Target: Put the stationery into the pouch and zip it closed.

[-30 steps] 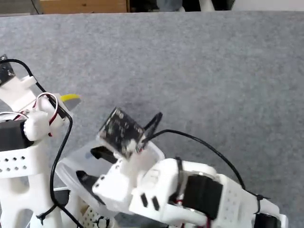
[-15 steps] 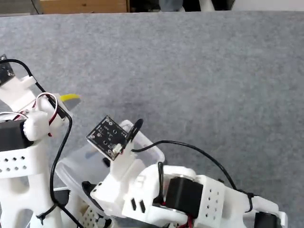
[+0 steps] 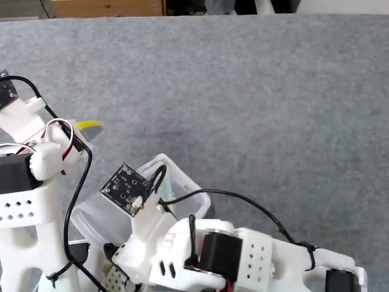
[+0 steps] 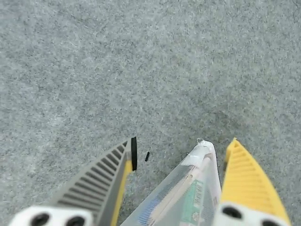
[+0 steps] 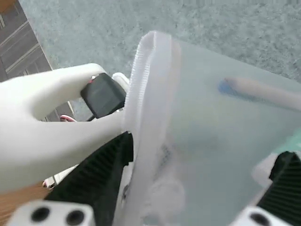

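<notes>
The translucent pouch lies at the near left of the grey mat, partly under the right arm. In the right wrist view my right gripper stands open, its black fingers astride the pouch's white zipper edge. A pen with a blue tip shows through the plastic. In the left wrist view my left gripper is open. A corner of the pouch lies between its fingers, against the yellow finger. That yellow fingertip shows in the high view too.
Grey mat stretches bare to the far and right sides. The left arm's white body and its cable stand close beside the pouch. A wooden edge runs along the far side.
The right arm's wrist with its camera board has swung left and toward the near edge, uncovering the pouch's far corner. The left arm has kept still.
</notes>
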Motion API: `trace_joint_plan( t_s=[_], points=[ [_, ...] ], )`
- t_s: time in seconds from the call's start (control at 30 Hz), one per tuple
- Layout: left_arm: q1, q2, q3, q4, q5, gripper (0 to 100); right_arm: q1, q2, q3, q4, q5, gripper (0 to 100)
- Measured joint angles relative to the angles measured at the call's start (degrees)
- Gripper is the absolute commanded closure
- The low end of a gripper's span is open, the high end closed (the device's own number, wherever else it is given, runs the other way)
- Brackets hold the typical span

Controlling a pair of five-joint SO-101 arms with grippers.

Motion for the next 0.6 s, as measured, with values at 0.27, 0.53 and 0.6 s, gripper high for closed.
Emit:
trace_joint_plan(
  t_s=[0.27,0.53,0.6],
  points=[
    [0.00,0.00,0.00,0.00,0.00,69,0.70,0.00,1.67,-2.20,4.40,55.1],
    [0.00,0.00,0.00,0.00,0.00,69,9.67,-0.09,1.58,-3.16,4.84,79.1],
    [0.00,0.00,0.00,0.00,0.00,69,11.96,-0.09,1.58,-3.16,4.84,86.7]
  ],
)
